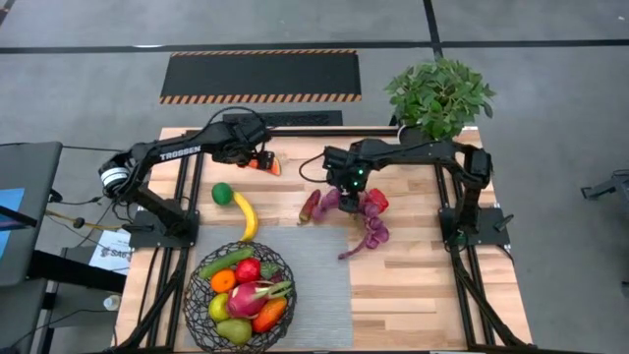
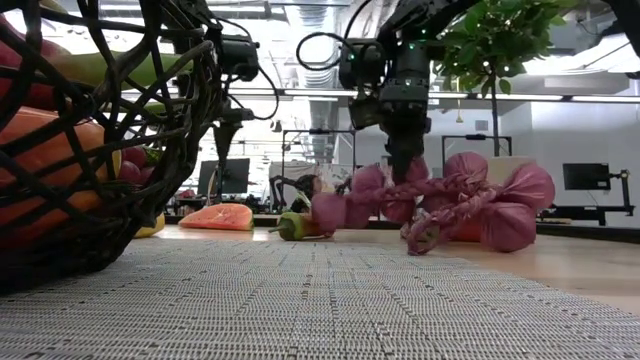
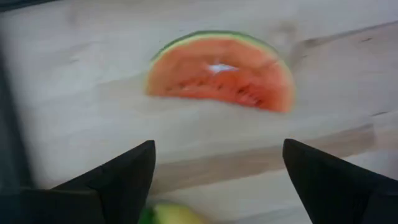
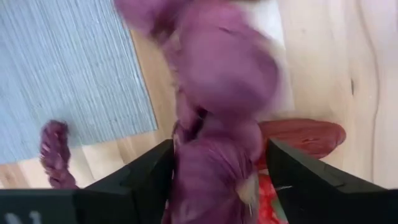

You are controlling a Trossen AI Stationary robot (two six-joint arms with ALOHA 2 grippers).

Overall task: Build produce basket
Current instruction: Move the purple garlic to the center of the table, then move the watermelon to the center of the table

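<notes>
Purple bulbs (image 4: 217, 93) fill the right hand's (image 4: 217, 180) wide gap; left hand (image 3: 217, 180) gapes empty above watermelon (image 3: 221, 71).

Robotics lab or test bay, not a home. Wooden worktop (image 1: 413, 285) sits on a black bolted frame, on grey concrete floor (image 1: 550, 59) with a hazard-striped mat (image 1: 260, 75) past the far edge. Low view: open ceiling with ducting (image 2: 300, 20), monitors (image 2: 585, 176) and benches behind. Laptop (image 1: 15, 211) off the left edge.
</notes>
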